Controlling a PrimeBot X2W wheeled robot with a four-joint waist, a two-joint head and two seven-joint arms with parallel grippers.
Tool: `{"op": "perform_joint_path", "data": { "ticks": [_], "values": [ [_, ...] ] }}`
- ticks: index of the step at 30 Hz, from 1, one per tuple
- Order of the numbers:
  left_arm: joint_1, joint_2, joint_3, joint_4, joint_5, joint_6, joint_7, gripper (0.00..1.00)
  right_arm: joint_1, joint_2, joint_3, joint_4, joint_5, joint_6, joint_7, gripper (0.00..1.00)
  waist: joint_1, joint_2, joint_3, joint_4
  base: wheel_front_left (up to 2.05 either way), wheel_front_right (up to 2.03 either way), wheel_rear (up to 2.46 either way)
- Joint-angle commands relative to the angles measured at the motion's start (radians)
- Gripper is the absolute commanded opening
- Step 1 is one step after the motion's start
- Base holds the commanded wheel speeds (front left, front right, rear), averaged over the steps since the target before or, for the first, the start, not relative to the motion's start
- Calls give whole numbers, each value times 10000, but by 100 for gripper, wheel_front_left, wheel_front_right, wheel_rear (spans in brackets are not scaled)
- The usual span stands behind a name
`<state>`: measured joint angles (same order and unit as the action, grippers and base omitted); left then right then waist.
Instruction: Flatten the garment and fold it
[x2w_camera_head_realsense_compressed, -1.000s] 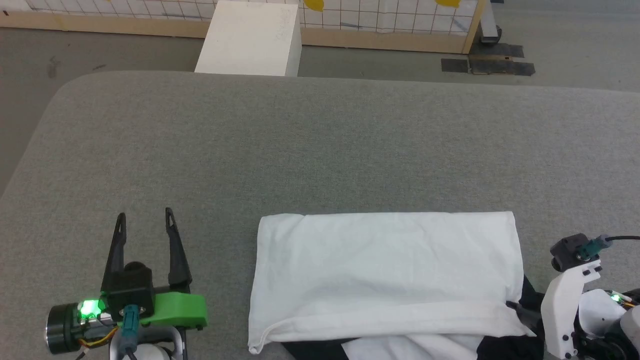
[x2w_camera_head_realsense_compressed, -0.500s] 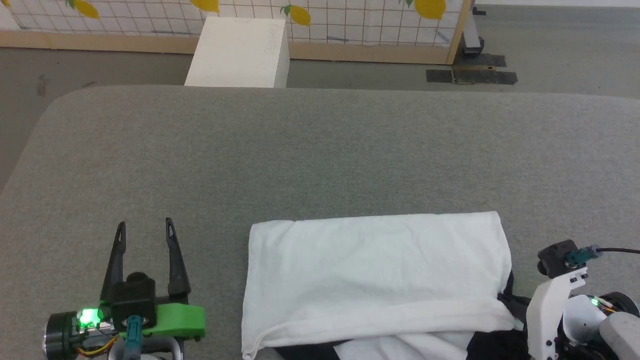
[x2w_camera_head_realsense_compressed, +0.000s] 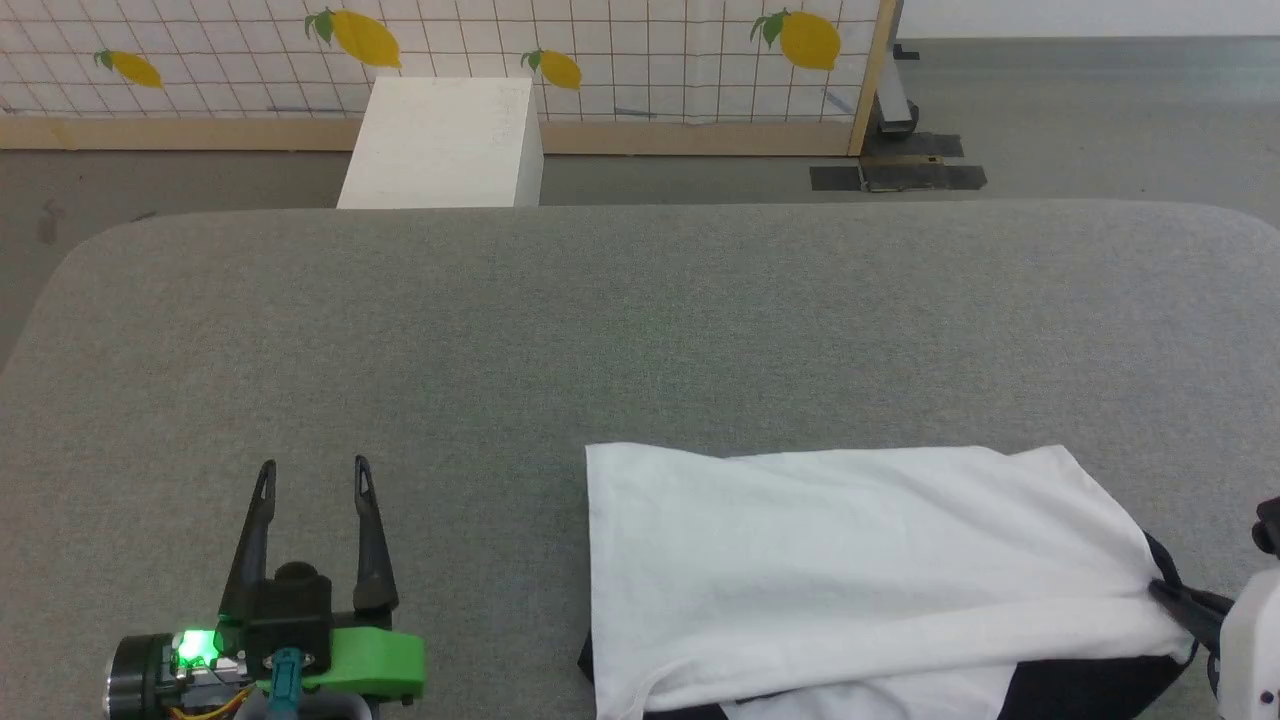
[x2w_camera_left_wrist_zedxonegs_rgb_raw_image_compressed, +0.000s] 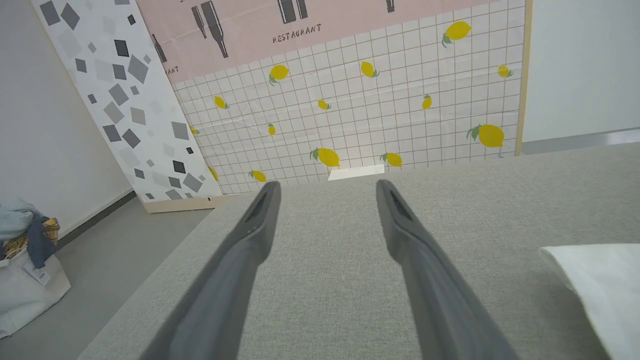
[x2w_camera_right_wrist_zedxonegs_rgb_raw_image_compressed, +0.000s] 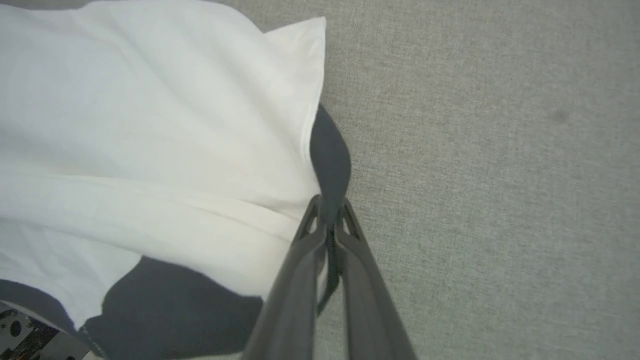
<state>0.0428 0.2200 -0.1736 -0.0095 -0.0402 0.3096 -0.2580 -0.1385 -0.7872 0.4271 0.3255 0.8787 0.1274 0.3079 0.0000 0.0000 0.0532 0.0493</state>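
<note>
Head view: the garment lies at the lower right of the grey, coarse-woven table — soft white cloth in a rough rectangle, black fabric peeking out beneath.

Left wrist view: the left gripper hovers, its slim tapered fingers spread wide.

Right wrist view: the right gripper is pressed together, pinching a black fold at the garment's edge.

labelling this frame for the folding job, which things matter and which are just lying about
Job:
- garment
- right gripper, shut on its black edge
- left gripper, open
- grey table

Lying about:
- white box
- lemon-print screen
- bag of clothes
</note>
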Motion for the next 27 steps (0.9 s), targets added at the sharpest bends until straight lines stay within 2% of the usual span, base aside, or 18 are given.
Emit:
{"op": "perform_joint_path", "data": {
  "ticks": [1, 8, 17, 22, 27],
  "values": [
    [180, -63, 22, 12, 75, -42, -37, 100, 291, -83, -138, -143, 108, 33, -16, 0, 0, 0, -27, -6, 0, 0, 0],
    [343, -104, 48, 1, 138, -119, -37, 100, 1041, -48, -641, -1418, -88, 33, -181, 0, 0, 0, -115, -18, 0, 0, 0],
    [377, -171, 38, 28, 198, -165, -38, 100, 1053, 420, -773, -4864, -769, 33, 668, 0, 0, 0, -234, 114, 0, 0, 0],
    [283, -276, -8, 8, 209, -181, -38, 100, 391, 990, 82, -5993, -1191, 33, 1380, 0, 0, 0, -82, 279, 0, 0, 0],
    [-3, -394, -44, 44, 205, -232, -38, 100, -940, 1844, 1560, -5947, -1496, 33, 1658, 0, 0, 0, 180, 580, 0, 0, 0]
  ]
}}
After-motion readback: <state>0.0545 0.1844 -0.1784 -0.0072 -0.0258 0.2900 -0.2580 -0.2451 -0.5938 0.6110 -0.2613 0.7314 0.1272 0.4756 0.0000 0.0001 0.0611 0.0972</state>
